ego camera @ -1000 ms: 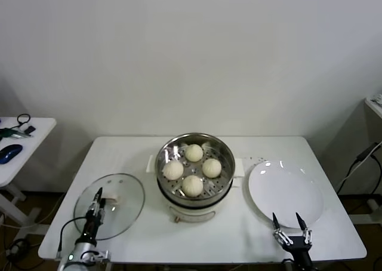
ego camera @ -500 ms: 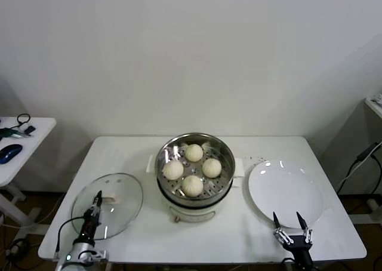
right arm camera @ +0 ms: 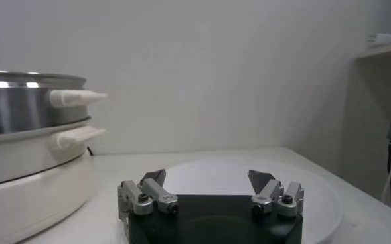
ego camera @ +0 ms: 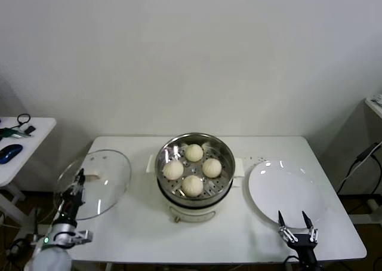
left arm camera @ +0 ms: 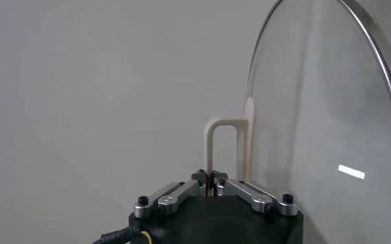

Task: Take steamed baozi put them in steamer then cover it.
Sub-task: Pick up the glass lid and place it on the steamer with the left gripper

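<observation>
Four cream-white baozi [ego camera: 192,168] lie on the perforated tray inside the steel steamer [ego camera: 173,193], which stands on its white base at the table's middle. My left gripper [ego camera: 79,175] is shut on the cream handle [left arm camera: 220,146] of the round glass lid [ego camera: 98,181] and holds it lifted and tilted over the table's left edge. In the left wrist view the lid [left arm camera: 328,126] stands on edge beside the handle. My right gripper [ego camera: 296,222] is open and empty at the table's front right, by the white plate [ego camera: 286,190]. It also shows in the right wrist view [right arm camera: 207,178].
The steamer's side handles [right arm camera: 76,98] show in the right wrist view, with the plate [right arm camera: 314,192] just beyond the fingers. A small side table [ego camera: 24,139] with a blue mouse and cables stands at the far left. A shelf edge [ego camera: 375,104] is at the far right.
My left gripper has lifted the glass lid off the table and swung it up and to the left, tilting it. My right gripper has barely moved.
</observation>
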Available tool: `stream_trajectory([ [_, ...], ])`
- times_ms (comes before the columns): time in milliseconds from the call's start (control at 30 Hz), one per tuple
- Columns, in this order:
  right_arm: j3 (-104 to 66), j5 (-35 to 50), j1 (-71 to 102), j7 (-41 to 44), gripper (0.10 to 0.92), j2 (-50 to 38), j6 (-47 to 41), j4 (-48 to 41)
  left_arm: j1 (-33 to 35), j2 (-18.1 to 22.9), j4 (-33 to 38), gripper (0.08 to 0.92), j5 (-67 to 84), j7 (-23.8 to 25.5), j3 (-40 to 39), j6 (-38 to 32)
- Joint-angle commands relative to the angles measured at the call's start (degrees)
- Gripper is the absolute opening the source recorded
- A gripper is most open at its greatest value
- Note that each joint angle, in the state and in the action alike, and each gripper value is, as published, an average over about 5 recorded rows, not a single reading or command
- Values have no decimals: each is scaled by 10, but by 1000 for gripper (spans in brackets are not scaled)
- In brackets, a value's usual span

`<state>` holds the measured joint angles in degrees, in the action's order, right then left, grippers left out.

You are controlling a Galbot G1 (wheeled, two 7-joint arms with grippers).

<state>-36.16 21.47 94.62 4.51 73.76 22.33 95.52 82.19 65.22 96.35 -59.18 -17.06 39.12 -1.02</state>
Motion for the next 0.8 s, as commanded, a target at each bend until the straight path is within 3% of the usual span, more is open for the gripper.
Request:
stream_trajectory([
  [33, -4, -22, -6, -25, 823, 2, -13, -4, 12, -55, 93, 133, 85, 57, 11, 29],
  [233, -2, -29, -15, -25, 823, 4, -9, -13, 8, -70, 200, 133, 109, 121, -13, 122],
  [500, 2, -28, -21, -27, 823, 0, 5, -23, -45, -54, 284, 133, 15, 172, -156, 245],
  [800, 6, -28, -32, -29, 823, -3, 8, -29, -105, 23, 289, 133, -146, 237, -316, 330],
])
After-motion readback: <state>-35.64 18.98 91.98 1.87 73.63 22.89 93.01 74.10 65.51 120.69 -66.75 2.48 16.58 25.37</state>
